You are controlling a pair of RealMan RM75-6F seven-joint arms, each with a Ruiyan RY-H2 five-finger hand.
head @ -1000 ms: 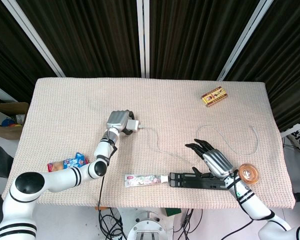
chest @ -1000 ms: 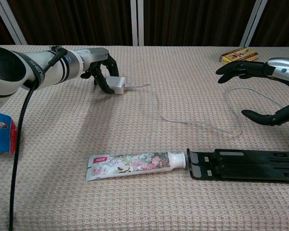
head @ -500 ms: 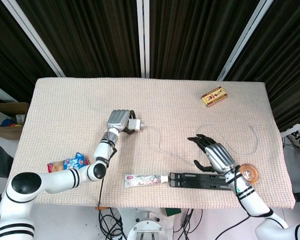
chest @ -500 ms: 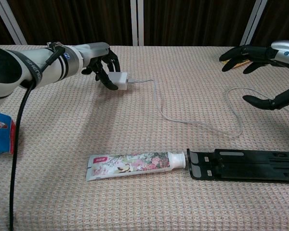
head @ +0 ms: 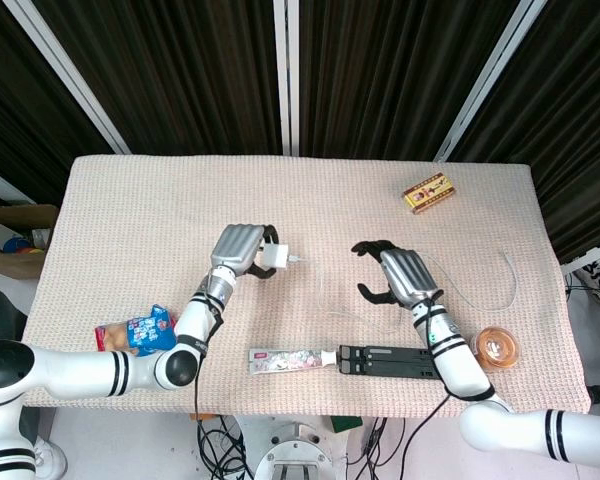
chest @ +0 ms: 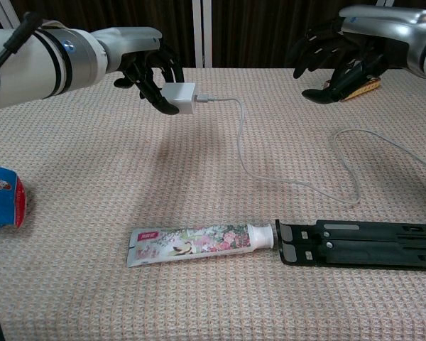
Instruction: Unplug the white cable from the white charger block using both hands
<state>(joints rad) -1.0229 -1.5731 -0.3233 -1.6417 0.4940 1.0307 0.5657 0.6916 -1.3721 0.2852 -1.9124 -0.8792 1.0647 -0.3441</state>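
A: How are the fingers set?

B: The left hand (chest: 145,67) has its dark fingers (chest: 172,108) curled around the white charger block (chest: 179,97) and holds it lifted off the worktop (chest: 92,213), left of centre. The right hand (chest: 341,60) hangs in the air at the far right, fingers (head: 366,293) spread and bent like a claw, gripping nothing.

A: And the white cable (chest: 298,186)?

B: Its plug sits in the right face of the charger block. From there it drops to the worktop, curves toward the near side, and loops off to the right. The right hand is well apart from it.

A: Any writing you can read?

B: The toothpaste tube (chest: 195,245) has a floral print and a small red label, too small to read. The blue snack packet (chest: 1,199) at the near left and the yellow box (head: 427,192) at the far right carry print that is also illegible.

A: The surface and the room?

B: A beige woven cloth covers the worktop. A black stand (chest: 362,245) lies flat beside the tube's cap. Dark curtains (head: 180,70) hang behind.
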